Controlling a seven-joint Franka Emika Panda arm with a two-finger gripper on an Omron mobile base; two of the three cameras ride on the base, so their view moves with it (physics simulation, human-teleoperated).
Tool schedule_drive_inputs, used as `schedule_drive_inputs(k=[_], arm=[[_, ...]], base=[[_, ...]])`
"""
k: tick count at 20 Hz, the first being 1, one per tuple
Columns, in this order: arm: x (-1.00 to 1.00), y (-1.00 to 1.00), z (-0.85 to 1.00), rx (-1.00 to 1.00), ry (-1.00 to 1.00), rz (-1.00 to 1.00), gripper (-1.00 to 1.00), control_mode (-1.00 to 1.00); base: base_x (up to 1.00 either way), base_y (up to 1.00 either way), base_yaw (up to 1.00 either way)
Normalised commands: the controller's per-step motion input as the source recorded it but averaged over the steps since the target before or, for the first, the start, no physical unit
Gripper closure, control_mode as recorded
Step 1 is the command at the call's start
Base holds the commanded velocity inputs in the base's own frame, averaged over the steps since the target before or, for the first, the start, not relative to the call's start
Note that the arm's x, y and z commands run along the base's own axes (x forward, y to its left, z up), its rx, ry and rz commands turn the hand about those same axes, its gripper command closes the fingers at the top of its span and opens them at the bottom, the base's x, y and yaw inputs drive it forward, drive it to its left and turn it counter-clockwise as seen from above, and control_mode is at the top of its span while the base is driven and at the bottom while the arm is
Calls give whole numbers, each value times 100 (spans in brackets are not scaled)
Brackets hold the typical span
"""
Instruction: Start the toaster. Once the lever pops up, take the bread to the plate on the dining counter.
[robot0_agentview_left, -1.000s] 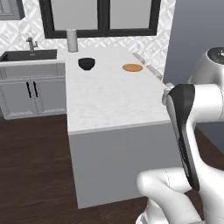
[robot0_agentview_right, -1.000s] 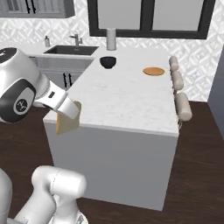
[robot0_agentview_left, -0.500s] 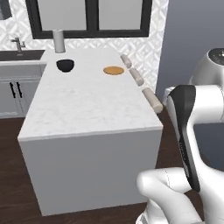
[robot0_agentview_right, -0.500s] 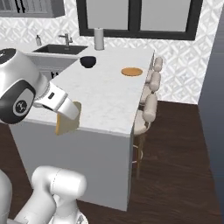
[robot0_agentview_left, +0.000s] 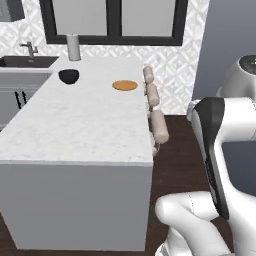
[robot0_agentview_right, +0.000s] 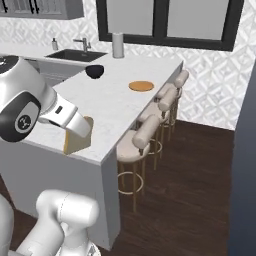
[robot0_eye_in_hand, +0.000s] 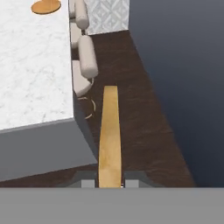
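Your gripper (robot0_eye_in_hand: 109, 184) is pinching the bread (robot0_eye_in_hand: 109, 135), a single slice. In the hand view you see it edge-on, a narrow golden-tan strip rising between the two dark tips over the dark wood floor (robot0_eye_in_hand: 144, 127), just off the corner of the dining counter (robot0_eye_in_hand: 30, 78). The right base view gives you its broad face instead: the slice (robot0_agentview_right: 78, 135) sits at the end of the white arm, in front of the counter's (robot0_agentview_right: 115, 105) near edge.

One plate (robot0_agentview_left: 124, 85) lies by the counter's right edge toward the far end; you find it in the right base view (robot0_agentview_right: 141, 86) and at the top left of the hand view (robot0_eye_in_hand: 46, 6) too. The left base view shows you the counter (robot0_agentview_left: 80, 125) from its near corner.

One dark bowl (robot0_agentview_left: 68, 76) sits near the far left corner, with one grey cylinder (robot0_agentview_left: 73, 47) upright behind it at the far edge. Both base views show them; the hand view does not reach that far.

You can count three cushioned stools (robot0_agentview_right: 145, 132) along the right side in the right base view. A sink with a faucet (robot0_agentview_right: 82, 44) lies beyond the counter's left side.
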Motion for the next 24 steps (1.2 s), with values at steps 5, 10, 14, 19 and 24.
schedule_drive_inputs(k=[5,10,14,19,24], arm=[[0,0,0,0,0,0,100,100],[0,0,0,0,0,0,100,100],[0,0,0,0,0,0,100,100],[0,0,0,0,0,0,100,100],[0,0,0,0,0,0,100,100]], base=[[50,-99,38],[50,-99,38],[50,-97,38],[44,-95,40],[43,-94,41]])
